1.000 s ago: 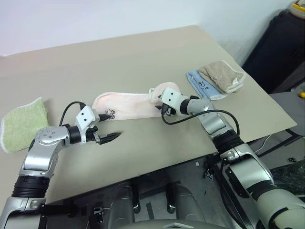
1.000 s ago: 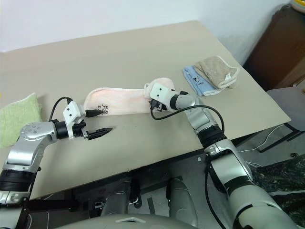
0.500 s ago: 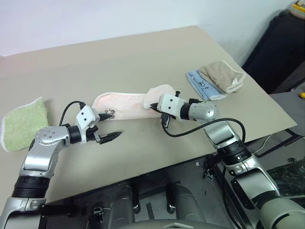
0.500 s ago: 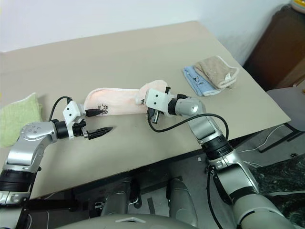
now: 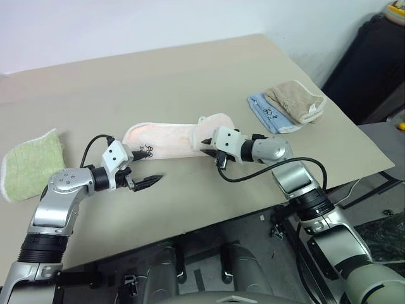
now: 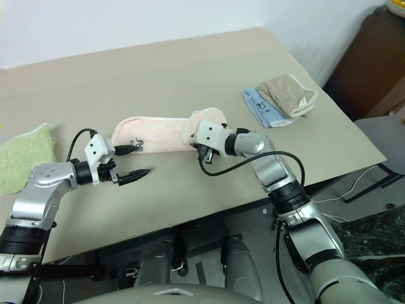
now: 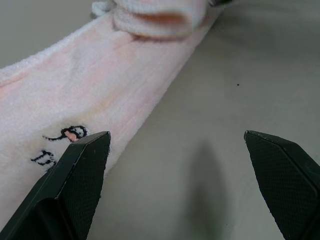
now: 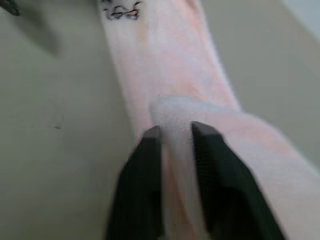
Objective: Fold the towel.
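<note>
The towel (image 5: 161, 139) is a long pale pink strip lying across the middle of the tan table (image 5: 190, 76). A small dark printed mark (image 7: 62, 135) sits near its left end. My right gripper (image 5: 206, 142) is slightly open and opening over a raised fold at the towel's right end, and the pink cloth (image 8: 165, 60) shows between its two black fingers (image 8: 145, 165). My left gripper (image 5: 148, 167) stands open just in front of the towel's left end, one finger (image 7: 80, 165) beside the printed mark and nothing between the jaws.
A light green towel (image 5: 28, 161) lies at the table's left edge. A tan towel (image 5: 294, 98) rests on a blue cloth (image 5: 266, 115) at the right. A dark cabinet (image 5: 373, 57) stands beyond the table's right side.
My right gripper has drawn back toward me and a little left, bringing the towel's right end with it. The left gripper has stayed put.
</note>
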